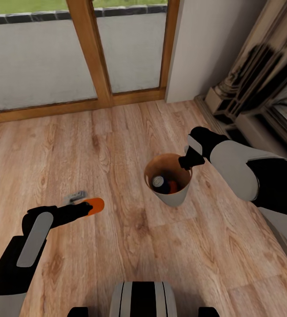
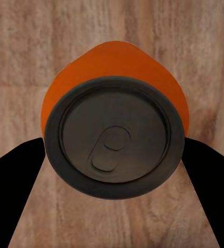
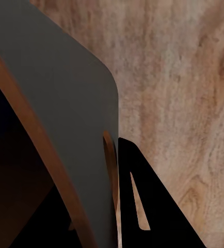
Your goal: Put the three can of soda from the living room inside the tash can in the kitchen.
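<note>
The tash can (image 1: 175,196), a pale tapered bin with a copper-brown inside, stands on the wood floor. My right gripper (image 1: 186,163) is shut on its rim; in the right wrist view a black finger (image 3: 143,191) presses the grey wall (image 3: 60,103). Inside lie a dark blue can of soda (image 1: 159,182) and an orange one (image 1: 173,186). My left gripper (image 1: 87,208) is shut on another orange can of soda (image 1: 96,205), held low over the floor left of the bin. The left wrist view shows that can's dark top (image 2: 114,135) between the fingers (image 2: 14,181).
Wood-framed glass doors (image 1: 95,57) close off the far side. A white wall corner (image 1: 205,48) and the stone fireplace (image 1: 266,79) stand at the right. A small grey object (image 1: 76,196) lies by the left gripper. My base (image 1: 143,299) is at the near edge.
</note>
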You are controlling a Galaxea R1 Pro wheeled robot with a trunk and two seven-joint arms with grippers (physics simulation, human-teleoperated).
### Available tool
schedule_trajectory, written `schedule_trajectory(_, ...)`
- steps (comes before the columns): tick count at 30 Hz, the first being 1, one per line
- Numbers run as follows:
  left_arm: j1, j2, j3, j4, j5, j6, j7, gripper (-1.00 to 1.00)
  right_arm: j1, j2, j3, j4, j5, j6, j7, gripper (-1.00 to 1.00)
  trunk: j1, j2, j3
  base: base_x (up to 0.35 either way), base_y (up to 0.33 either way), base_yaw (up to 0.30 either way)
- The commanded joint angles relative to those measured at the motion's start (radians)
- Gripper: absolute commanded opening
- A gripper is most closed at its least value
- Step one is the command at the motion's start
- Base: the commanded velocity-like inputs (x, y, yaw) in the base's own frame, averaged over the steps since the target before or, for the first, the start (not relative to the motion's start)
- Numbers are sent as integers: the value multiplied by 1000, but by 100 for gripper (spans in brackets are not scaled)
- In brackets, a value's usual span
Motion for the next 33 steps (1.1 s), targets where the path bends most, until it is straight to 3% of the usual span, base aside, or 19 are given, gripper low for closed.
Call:
schedule_trajectory(1, 0, 0, 0, 0, -1, 0, 0, -100, 1, 0, -10, -1, -17, 0, 3, -100, 0, 0, 4, 0, 0, 0)
schedule_trajectory(12, -2, 0, -1, -7, 1, 0, 1, -100, 6, 2, -10, 2, -18, 0, 3, -100, -5, 3, 47, 0, 0, 0)
schedule_trajectory(22, -4, 2, -2, -4, 2, 0, 18, -100, 60, 1, -11, -3, -15, 0, 3, -100, -10, 5, 85, 0, 0, 0)
schedule_trajectory(25, -4, 7, -4, -4, 22, 0, 22, -100, 75, 2, -10, -3, -15, 0, 3, -100, -11, 6, 97, 0, 0, 0)
schedule_trajectory(27, -4, 10, -4, -5, 41, 0, 22, -100, 79, 2, -10, -3, -15, 0, 3, -100, -12, 6, 105, 0, 0, 0)
schedule_trajectory(30, -4, 38, -4, -7, 164, 0, 28, -100, 100, 2, -8, -4, -14, 0, 3, -100, -13, 7, 116, 0, 0, 0)
schedule_trajectory(33, -4, 79, -3, -7, 245, 0, 58, -100, 114, 2, -8, -4, -5, 0, 3, -100, -15, 8, 128, 0, 0, 0)
